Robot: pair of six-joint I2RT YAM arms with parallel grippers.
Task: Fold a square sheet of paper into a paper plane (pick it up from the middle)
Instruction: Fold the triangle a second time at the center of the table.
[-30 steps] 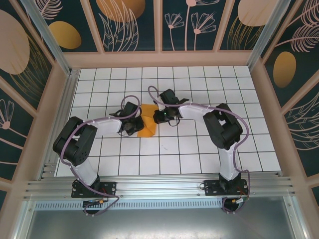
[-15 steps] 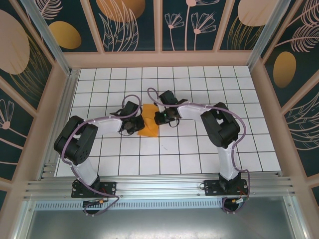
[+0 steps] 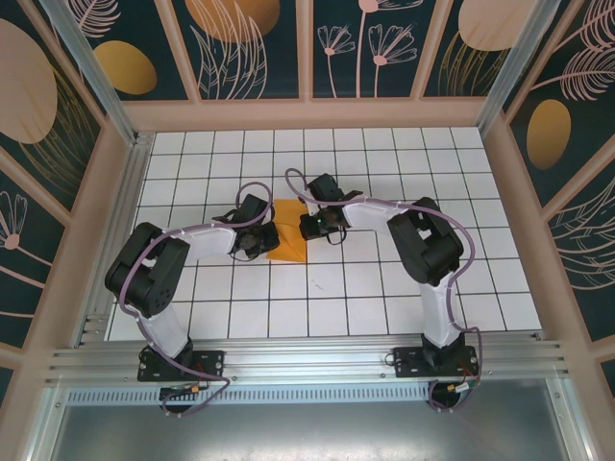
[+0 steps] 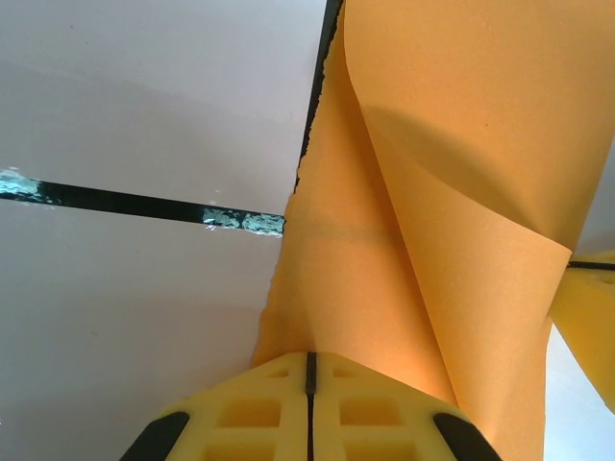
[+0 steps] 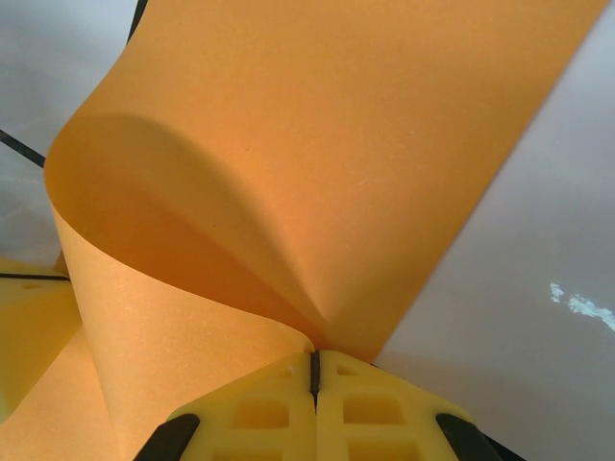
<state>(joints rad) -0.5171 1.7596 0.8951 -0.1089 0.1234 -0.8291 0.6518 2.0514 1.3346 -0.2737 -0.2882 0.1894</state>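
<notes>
The square sheet of paper (image 3: pixel 288 238) is bright orange and sits bent over itself at the middle of the white grid table, between my two grippers. My left gripper (image 3: pixel 272 238) is shut on its left side. In the left wrist view the yellow fingertips (image 4: pixel 309 357) meet with the paper (image 4: pixel 384 240) rising from them in a curl. My right gripper (image 3: pixel 307 228) is shut on the paper's right side. Its wrist view shows the closed tips (image 5: pixel 314 357) pinching a rolled-over fold of the paper (image 5: pixel 317 144). A paper plane is out of view.
The white grid table (image 3: pixel 384 279) is fenced by wooden walls with leaf patterns (image 3: pixel 250 48). An aluminium rail (image 3: pixel 307 360) runs along the near edge by the arm bases. The other gripper's yellow finger (image 4: pixel 588 307) shows at the right edge of the left wrist view.
Both grippers have moved slightly right, and the paper between them has shifted a little right and curled over more. Both stay shut on it.
</notes>
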